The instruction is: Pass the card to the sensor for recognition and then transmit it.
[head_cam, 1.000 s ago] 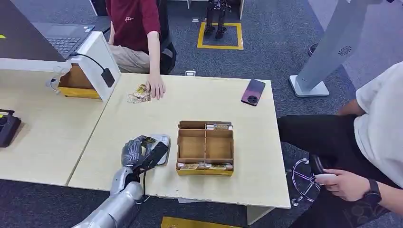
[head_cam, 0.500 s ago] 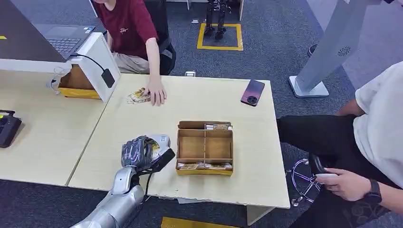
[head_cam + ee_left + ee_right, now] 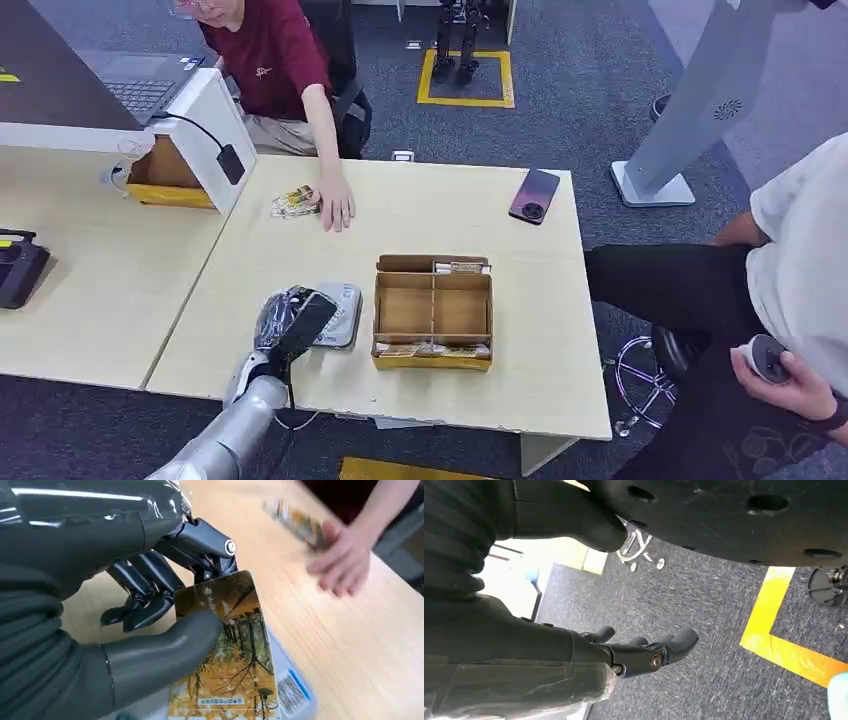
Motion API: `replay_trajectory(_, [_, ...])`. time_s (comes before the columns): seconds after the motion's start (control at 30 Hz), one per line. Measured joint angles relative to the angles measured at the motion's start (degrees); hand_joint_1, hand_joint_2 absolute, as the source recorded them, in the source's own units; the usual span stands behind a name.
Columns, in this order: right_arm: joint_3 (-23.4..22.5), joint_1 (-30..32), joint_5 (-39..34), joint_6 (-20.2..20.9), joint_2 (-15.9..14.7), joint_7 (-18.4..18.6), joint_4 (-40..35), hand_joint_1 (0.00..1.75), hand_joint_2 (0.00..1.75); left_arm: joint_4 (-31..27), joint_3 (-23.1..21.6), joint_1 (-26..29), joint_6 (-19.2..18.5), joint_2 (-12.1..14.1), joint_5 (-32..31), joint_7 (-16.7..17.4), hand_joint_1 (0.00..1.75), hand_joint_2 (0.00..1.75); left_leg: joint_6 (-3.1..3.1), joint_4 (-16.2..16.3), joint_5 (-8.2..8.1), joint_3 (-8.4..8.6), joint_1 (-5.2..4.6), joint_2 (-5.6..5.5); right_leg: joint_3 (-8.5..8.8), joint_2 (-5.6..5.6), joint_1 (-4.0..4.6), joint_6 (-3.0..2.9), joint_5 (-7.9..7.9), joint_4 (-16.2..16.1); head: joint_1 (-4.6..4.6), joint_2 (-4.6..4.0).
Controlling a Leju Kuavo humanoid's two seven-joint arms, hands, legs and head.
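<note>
My left hand is at the near left part of the table, over the flat grey sensor. It pinches a card printed with autumn trees between thumb and fingers. The card lies low over the sensor, whose white labelled edge shows beside it; I cannot tell whether they touch. In the head view the hand hides the card. My right hand hangs over the dark carpet, its fingers loosely bent and holding nothing.
A compartmented cardboard box stands just right of the sensor. A person in red rests a hand beside loose cards at the far edge. A phone lies far right. Another person sits at the right holding a controller.
My left hand has turned and lowered the card flatter over the sensor. The seated person on the right has lifted the controller. The far person's hand has shifted slightly.
</note>
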Motion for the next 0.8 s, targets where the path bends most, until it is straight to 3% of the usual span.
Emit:
replay_trajectory(0.07, [0.0, 0.1, 0.1, 0.0, 0.0, -0.4, 0.0, 0.00, 1.75, -5.5, 1.5, 3.2, -12.3, -0.8, 17.8, -4.7, 1.75, 1.75, 0.02, 0.0, 0.02, -0.06, -0.01, 0.03, -0.04, 0.02, 0.00, 0.00, 0.00, 0.0, -0.04, 0.00])
replay_trajectory(0.1, [-0.1, 0.1, 0.1, 0.1, 0.0, -0.5, 0.0, 0.00, 1.75, -9.3, 2.2, 5.1, -16.4, -1.2, 25.5, -4.7, 1.75, 1.75, 0.02, 0.0, 0.02, -0.12, 0.00, 0.05, -0.10, 0.05, 0.01, 0.01, 0.01, 0.0, 0.02, 0.00])
replay_trajectory(0.17, [-0.2, 0.2, 0.2, 0.1, 0.0, -0.6, 0.0, 0.00, 1.75, -15.6, 2.7, 8.4, -20.9, -1.7, 37.4, -3.5, 1.75, 1.75, 0.02, 0.0, 0.02, -0.27, -0.01, 0.06, -0.27, 0.10, 0.00, 0.01, 0.02, 0.0, 0.04, 0.00])
replay_trajectory(0.27, [-0.2, 0.2, 0.3, 0.1, 0.0, -0.7, 0.0, 0.00, 1.75, -23.3, 4.1, 10.6, -24.2, -1.9, 48.2, -1.7, 1.75, 1.75, 0.03, 0.0, 0.01, -0.36, -0.01, 0.05, -0.36, 0.09, -0.01, 0.02, 0.02, 0.0, 0.00, 0.00])
replay_trajectory(0.37, [-0.2, 0.1, 0.6, 0.1, 0.0, -0.7, 0.0, 0.00, 1.75, -27.7, 6.0, 11.5, -24.3, -2.1, 53.6, -1.7, 1.75, 1.75, 0.03, 0.0, 0.02, -0.41, 0.01, 0.02, -0.41, 0.06, 0.00, 0.00, 0.01, 0.0, 0.02, 0.00])
replay_trajectory(0.47, [-0.2, 0.0, 1.0, 0.0, 0.0, -0.4, 0.0, 0.00, 1.75, -30.1, 7.5, 11.6, -20.2, -2.8, 55.3, -1.9, 1.75, 1.75, 0.02, 0.0, 0.01, -0.44, 0.02, 0.02, -0.45, 0.06, 0.00, -0.01, 0.00, 0.0, 0.02, 0.00])
replay_trajectory(0.7, [-0.2, -0.1, 1.2, 0.0, 0.0, -0.2, 0.0, 0.00, 1.75, -30.8, 9.1, 11.0, -16.6, -3.1, 55.4, -4.0, 1.75, 1.75, 0.02, 0.0, 0.02, -0.49, 0.02, 0.03, -0.48, 0.06, 0.00, -0.02, -0.01, 0.0, 0.02, 0.00])
replay_trajectory(0.8, [-0.2, -0.1, 1.3, -0.1, 0.0, 0.0, 0.0, 0.00, 1.75, -30.8, 9.2, 10.7, -11.9, -3.2, 51.6, -7.8, 1.75, 1.75, 0.02, 0.0, 0.02, -0.49, 0.01, 0.03, -0.49, 0.06, 0.00, -0.02, -0.01, 0.0, 0.02, 0.00])
